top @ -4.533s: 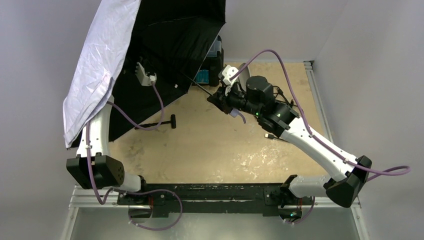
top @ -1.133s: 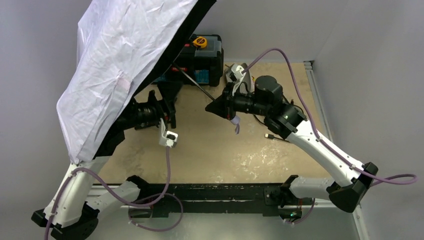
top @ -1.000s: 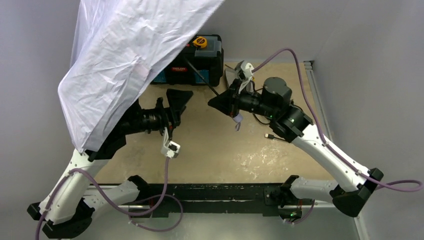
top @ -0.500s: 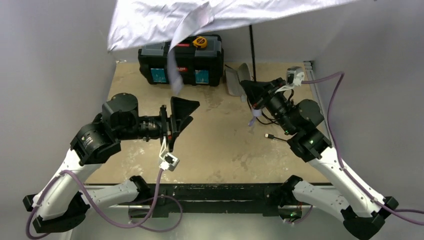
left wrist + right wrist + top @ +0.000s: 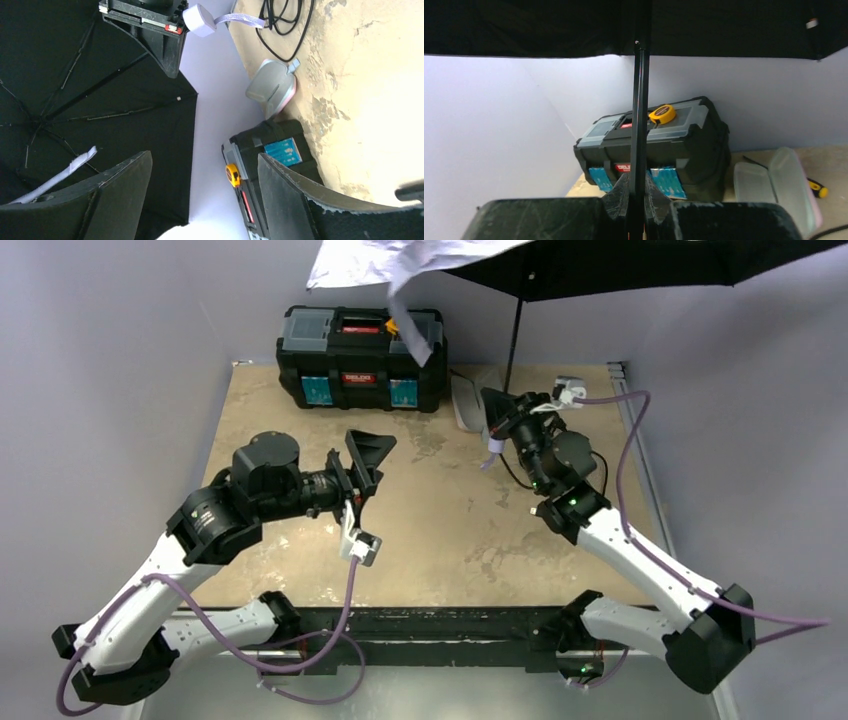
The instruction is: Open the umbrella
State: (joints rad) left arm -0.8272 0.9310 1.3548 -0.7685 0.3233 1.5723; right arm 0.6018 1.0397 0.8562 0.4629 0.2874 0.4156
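right arm reaches up, right fingers (image 5: 500, 412) clamped on the thin black shaft (image 5: 513, 340) of the open lavender-pink folding umbrella (image 5: 620, 265); left fingers (image 5: 362, 466) gape wide, empty.

Left pincer (image 5: 203, 159) agape; right pincer (image 5: 636, 194) clenched

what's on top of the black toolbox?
A yellow tape measure sits on the toolbox lid. In the top view the hanging strap of the umbrella partly covers it.
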